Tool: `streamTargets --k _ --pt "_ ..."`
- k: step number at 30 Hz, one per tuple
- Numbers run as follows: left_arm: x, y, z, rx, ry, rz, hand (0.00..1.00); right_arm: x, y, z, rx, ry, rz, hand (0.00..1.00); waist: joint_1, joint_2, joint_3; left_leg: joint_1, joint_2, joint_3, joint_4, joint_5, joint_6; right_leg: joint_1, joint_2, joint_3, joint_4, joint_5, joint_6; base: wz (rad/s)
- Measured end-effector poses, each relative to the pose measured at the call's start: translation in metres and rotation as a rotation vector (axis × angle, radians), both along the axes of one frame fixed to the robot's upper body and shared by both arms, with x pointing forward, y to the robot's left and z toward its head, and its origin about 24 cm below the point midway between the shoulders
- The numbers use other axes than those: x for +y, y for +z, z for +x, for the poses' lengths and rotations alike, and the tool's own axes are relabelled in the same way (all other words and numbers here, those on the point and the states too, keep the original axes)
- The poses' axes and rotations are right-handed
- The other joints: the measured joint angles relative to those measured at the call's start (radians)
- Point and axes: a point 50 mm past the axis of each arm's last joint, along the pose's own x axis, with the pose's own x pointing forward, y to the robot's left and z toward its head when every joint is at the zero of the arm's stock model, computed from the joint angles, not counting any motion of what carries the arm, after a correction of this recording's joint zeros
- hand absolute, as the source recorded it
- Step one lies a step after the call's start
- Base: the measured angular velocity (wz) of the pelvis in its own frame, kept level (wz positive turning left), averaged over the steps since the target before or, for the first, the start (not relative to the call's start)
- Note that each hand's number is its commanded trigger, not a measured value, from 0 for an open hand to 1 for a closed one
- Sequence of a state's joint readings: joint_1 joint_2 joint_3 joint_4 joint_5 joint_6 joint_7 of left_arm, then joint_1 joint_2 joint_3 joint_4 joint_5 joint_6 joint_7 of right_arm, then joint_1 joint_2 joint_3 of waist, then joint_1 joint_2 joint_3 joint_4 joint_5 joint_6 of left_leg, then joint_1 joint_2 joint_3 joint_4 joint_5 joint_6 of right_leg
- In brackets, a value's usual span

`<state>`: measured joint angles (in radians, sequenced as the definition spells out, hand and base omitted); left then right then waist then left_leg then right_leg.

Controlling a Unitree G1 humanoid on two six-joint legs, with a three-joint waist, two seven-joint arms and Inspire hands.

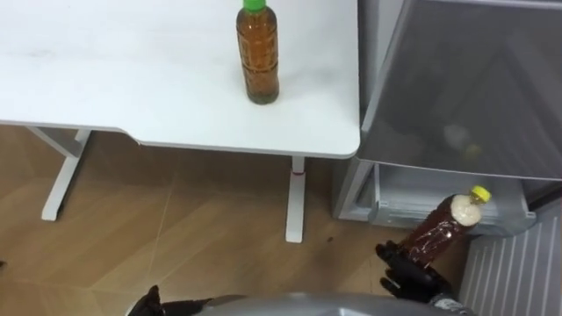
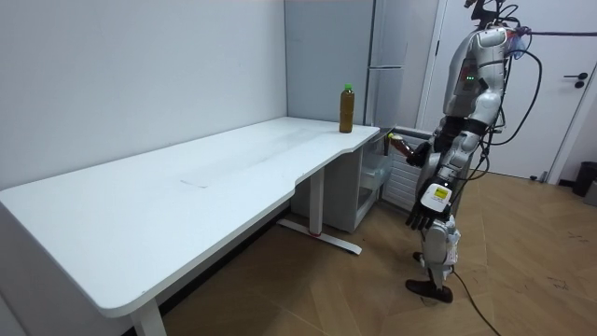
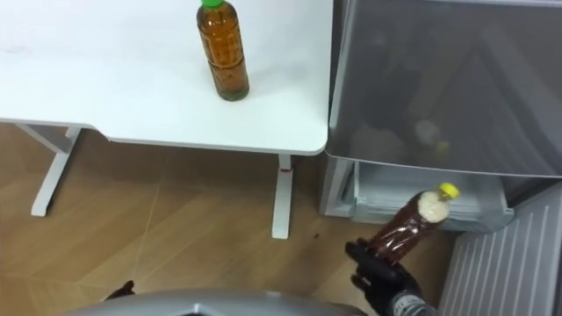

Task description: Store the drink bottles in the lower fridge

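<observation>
- The right hand (image 1: 411, 274) has its fingers curled round the lower body of a yellow-capped tea bottle (image 1: 439, 226). It holds the bottle tilted with the cap leading, probably so that it can slide in neck first.
- The bottle points at the open lower compartment (image 1: 421, 191) of the fridge (image 1: 465, 88), near its pale drawer. I cannot tell whether the cap has crossed the edge.
- The compartment's ribbed door (image 1: 518, 272) stands swung out to the right, which leaves the way in clear.
- A green-capped tea bottle (image 1: 257, 53) stands upright on the white counter (image 1: 132, 79), near the corner by the fridge — a short reach, and not yet put away.
- The left hand (image 2: 422, 217) hangs at the robot's side with relaxed fingers, holding nothing — free for that bottle.
</observation>
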<state>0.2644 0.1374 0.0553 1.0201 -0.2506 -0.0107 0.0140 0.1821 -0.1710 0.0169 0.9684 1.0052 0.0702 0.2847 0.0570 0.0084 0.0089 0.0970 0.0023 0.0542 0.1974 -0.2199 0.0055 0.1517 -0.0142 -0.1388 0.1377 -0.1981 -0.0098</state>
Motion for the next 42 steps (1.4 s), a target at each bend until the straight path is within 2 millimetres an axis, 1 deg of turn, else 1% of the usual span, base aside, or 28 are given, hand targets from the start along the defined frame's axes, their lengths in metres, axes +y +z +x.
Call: streamTargets --k 2,3,4,6,9,12,13,14,15,16,17,18,19,20,21,23,26,27,28,29,32,33,34,35,36,38,40,42 --pt "0.0 0.0 0.0 0.005 -0.024 0.006 0.0 0.0 0.003 0.013 -0.048 -0.09 0.033 1.0 -0.002 0.003 0.0014 0.0 0.0 0.0 0.002 0.0 0.0 0.006 0.0 -0.001 -0.001 0.0 0.0 0.0" --pt "0.0 0.0 0.001 0.005 -0.027 0.006 0.0 0.0 0.003 0.015 -0.058 -0.107 0.04 1.0 -0.001 0.004 0.0018 0.0 0.0 0.0 0.002 0.0 0.0 0.006 0.0 -0.002 -0.001 0.0 0.0 0.0" --pt "-0.001 0.0 0.002 0.002 -0.029 0.005 0.0 0.0 0.005 0.02 -0.077 -0.148 0.063 1.0 0.0 0.006 0.0039 -0.001 0.0 0.0 0.004 0.0 0.0 0.004 -0.001 -0.003 0.0 0.0 0.0 0.0" --pt "-0.001 0.0 0.002 0.005 -0.045 0.007 0.0 0.0 0.006 0.028 -0.103 -0.2 0.091 1.0 0.0 0.01 0.0043 -0.009 -0.001 -0.003 0.007 0.0 0.0 0.0 -0.001 -0.006 0.0 0.0 0.0 0.05" --pt "-0.002 0.0 0.004 0.005 -0.06 0.009 0.0 0.0 0.01 0.041 -0.133 -0.256 0.118 1.0 -0.002 0.017 0.0026 -0.045 -0.001 -0.008 0.016 0.0 0.0 -0.032 -0.001 -0.014 0.005 0.0 0.0 0.07" --pt "-0.003 0.0 0.012 -0.004 -0.095 0.017 0.0 0.0 0.013 0.057 -0.157 -0.302 0.143 1.0 0.0 0.021 0.0031 -0.091 0.0 -0.01 0.038 0.001 0.001 -0.083 -0.004 -0.026 0.035 0.0 -0.002 0.01" --pt "-0.003 0.0 0.018 -0.014 -0.112 0.017 0.0 0.0 0.015 0.067 -0.168 -0.308 0.148 1.0 0.004 0.022 0.004 -0.114 0.002 -0.01 0.044 0.001 0.001 -0.112 -0.004 -0.025 0.052 -0.001 -0.002 0.0" --pt "-0.003 0.001 0.021 -0.019 -0.122 0.015 0.0 0.0 0.016 0.072 -0.174 -0.307 0.148 1.0 0.004 0.022 0.0041 -0.125 0.002 -0.01 0.046 0.002 0.002 -0.125 -0.005 -0.025 0.058 0.0 -0.002 0.0" --pt "-0.003 0.001 0.025 -0.018 -0.142 0.017 0.0 0.001 0.019 0.084 -0.185 -0.311 0.154 1.0 0.005 0.028 0.0072 -0.146 0.001 -0.011 0.05 0.007 0.003 -0.146 -0.007 -0.03 0.07 0.0 -0.003 0.06" --pt "-0.002 0.001 0.034 -0.028 -0.163 0.021 0.0 0.001 0.02 0.092 -0.191 -0.329 0.164 1.0 0.001 0.024 0.0126 -0.17 0.0 -0.012 0.059 0.009 0.005 -0.169 -0.01 -0.032 0.078 0.0 -0.003 0.09" --pt "-0.002 0.002 0.042 -0.031 -0.2 0.031 0.0 0.0 0.022 0.098 -0.189 -0.337 0.162 1.0 0.001 0.03 0.013 -0.198 -0.002 -0.016 0.075 0.01 0.006 -0.195 -0.013 -0.035 0.092 0.001 -0.003 0.09" --pt "-0.002 0.001 0.045 -0.027 -0.215 0.035 0.0 -0.001 0.023 0.101 -0.19 -0.341 0.162 1.0 0.005 0.031 0.0141 -0.214 -0.003 -0.018 0.081 0.011 0.008 -0.209 -0.015 -0.039 0.099 0.001 -0.003 0.14" --pt "-0.002 0.002 0.055 -0.034 -0.247 0.045 0.0 -0.001 0.025 0.108 -0.197 -0.342 0.163 1.0 0.006 0.032 0.0224 -0.241 -0.006 -0.026 0.092 0.015 0.011 -0.236 -0.02 -0.046 0.116 0.001 -0.003 0.13" --pt "-0.002 0.004 0.065 -0.047 -0.284 0.054 0.0 0.0 0.029 0.117 -0.213 -0.334 0.165 1.0 0.006 0.032 0.0265 -0.276 -0.007 -0.027 0.104 0.018 0.013 -0.274 -0.023 -0.047 0.135 0.001 -0.003 0.11" --pt "-0.002 0.005 0.069 -0.051 -0.303 0.058 0.0 0.001 0.031 0.123 -0.221 -0.331 0.168 1.0 0.005 0.032 0.0274 -0.296 -0.008 -0.027 0.112 0.02 0.014 -0.293 -0.025 -0.047 0.144 0.0 -0.003 0.05" --pt "-0.007 0.007 0.085 -0.077 -0.354 0.054 0.0 0.001 0.039 0.14 -0.236 -0.325 0.166 1.0 0.007 0.032 0.0294 -0.361 -0.015 -0.027 0.129 0.033 0.022 -0.364 -0.039 -0.055 0.18 0.0 -0.003 0.09" --pt "-0.01 0.011 0.099 -0.105 -0.392 0.056 0.0 0.001 0.046 0.154 -0.234 -0.299 0.153 1.0 0.016 0.028 0.0334 -0.423 -0.022 -0.027 0.149 0.042 0.029 -0.432 -0.052 -0.06 0.219 0.0 -0.003 0.07" --pt "-0.01 0.011 0.102 -0.109 -0.399 0.057 0.0 0.0 0.048 0.156 -0.238 -0.296 0.151 1.0 0.019 0.027 0.035 -0.434 -0.025 -0.028 0.149 0.047 0.03 -0.445 -0.056 -0.06 0.226 0.0 -0.002 0.12" --pt "-0.011 0.012 0.109 -0.113 -0.412 0.059 0.0 -0.003 0.051 0.16 -0.246 -0.297 0.146 1.0 0.024 0.025 0.037 -0.459 -0.032 -0.033 0.148 0.059 0.033 -0.474 -0.065 -0.065 0.24 -0.001 -0.001 0.2" --pt "-0.012 0.014 0.115 -0.12 -0.422 0.062 0.0 -0.005 0.055 0.165 -0.253 -0.296 0.139 1.0 0.027 0.024 0.0399 -0.486 -0.034 -0.036 0.148 0.069 0.037 -0.506 -0.074 -0.068 0.257 -0.002 0.001 0.2" --pt "-0.013 0.016 0.122 -0.133 -0.426 0.064 0.0 -0.01 0.064 0.177 -0.254 -0.292 0.128 1.0 0.039 0.017 0.0462 -0.552 -0.044 -0.035 0.162 0.083 0.043 -0.582 -0.089 -0.064 0.295 -0.002 0.003 0.09" --pt "-0.013 0.016 0.122 -0.134 -0.427 0.064 0.0 -0.012 0.065 0.178 -0.254 -0.294 0.123 1.0 0.042 0.017 0.0463 -0.564 -0.047 -0.035 0.168 0.084 0.044 -0.595 -0.091 -0.064 0.302 -0.003 0.004 0.05" --pt "-0.014 0.016 0.123 -0.135 -0.428 0.064 0.0 -0.016 0.067 0.179 -0.252 -0.299 0.111 1.0 0.052 0.015 0.0476 -0.583 -0.049 -0.034 0.178 0.085 0.045 -0.617 -0.094 -0.058 0.317 -0.007 0.007 0.05" --pt "-0.014 0.017 0.124 -0.137 -0.428 0.064 0.0 -0.019 0.068 0.18 -0.247 -0.304 0.098 1.0 0.057 0.013 0.0486 -0.6 -0.053 -0.033 0.186 0.086 0.048 -0.636 -0.101 -0.062 0.331 -0.009 0.007 0.06" --pt "-0.014 0.017 0.124 -0.138 -0.428 0.065 0.0 -0.021 0.069 0.18 -0.246 -0.306 0.092 1.0 0.057 0.013 0.0486 -0.609 -0.055 -0.033 0.188 0.087 0.05 -0.645 -0.105 -0.066 0.335 -0.009 0.007 0.08" --pt "-0.015 0.017 0.125 -0.14 -0.44 0.069 0.0 -0.023 0.074 0.185 -0.252 -0.308 0.082 1.0 0.057 0.006 0.0524 -0.651 -0.06 -0.033 0.212 0.088 0.051 -0.687 -0.116 -0.068 0.364 -0.015 0.008 0.06" --pt "-0.016 0.019 0.128 -0.152 -0.45 0.075 0.0 -0.027 0.075 0.185 -0.25 -0.312 0.071 1.0 0.058 0.002 0.0551 -0.674 -0.067 -0.036 0.221 0.089 0.054 -0.714 -0.124 -0.069 0.385 -0.022 0.01 0.11" --pt "-0.018 0.02 0.131 -0.166 -0.452 0.085 0.0 -0.03 0.078 0.188 -0.235 -0.305 0.043 1.0 0.068 -0.002 0.0568 -0.702 -0.068 -0.034 0.237 0.089 0.055 -0.741 -0.125 -0.064 0.403 -0.023 0.011 0.04"
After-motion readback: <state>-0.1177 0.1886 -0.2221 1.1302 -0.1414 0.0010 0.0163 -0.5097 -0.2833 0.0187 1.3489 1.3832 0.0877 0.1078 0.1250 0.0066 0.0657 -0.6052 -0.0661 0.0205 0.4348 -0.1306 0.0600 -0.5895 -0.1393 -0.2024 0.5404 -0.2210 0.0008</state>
